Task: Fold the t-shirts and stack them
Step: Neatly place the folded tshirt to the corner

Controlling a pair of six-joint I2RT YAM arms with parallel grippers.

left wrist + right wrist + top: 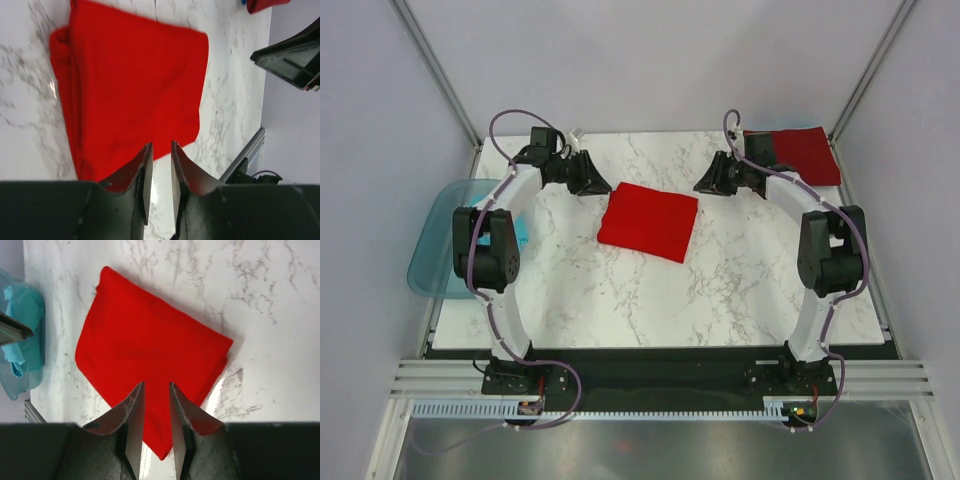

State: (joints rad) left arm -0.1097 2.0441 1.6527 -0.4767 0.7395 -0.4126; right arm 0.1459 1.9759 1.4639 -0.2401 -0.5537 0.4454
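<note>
A bright red t-shirt point(648, 222), folded into a flat square, lies mid-table; it also shows in the left wrist view point(135, 85) and the right wrist view point(150, 355). At the back right corner lies a darker crimson folded t-shirt point(807, 152). The teal-blue t-shirt point(518, 236) sits crumpled in the tub. My left gripper point(602, 187) hovers just off the red shirt's left corner, jaws slightly apart and empty point(161, 144). Over the shirt's right corner, my right gripper point(703, 186) is also narrowly open with nothing between its fingers point(156, 384).
A translucent blue plastic tub point(432, 252) overhangs the table's left edge, seen too in the right wrist view point(20, 375). Grey enclosure walls and metal frame posts point(438, 70) ring the marble table. The right arm's gripper shows at the left wrist view's right side point(292, 55).
</note>
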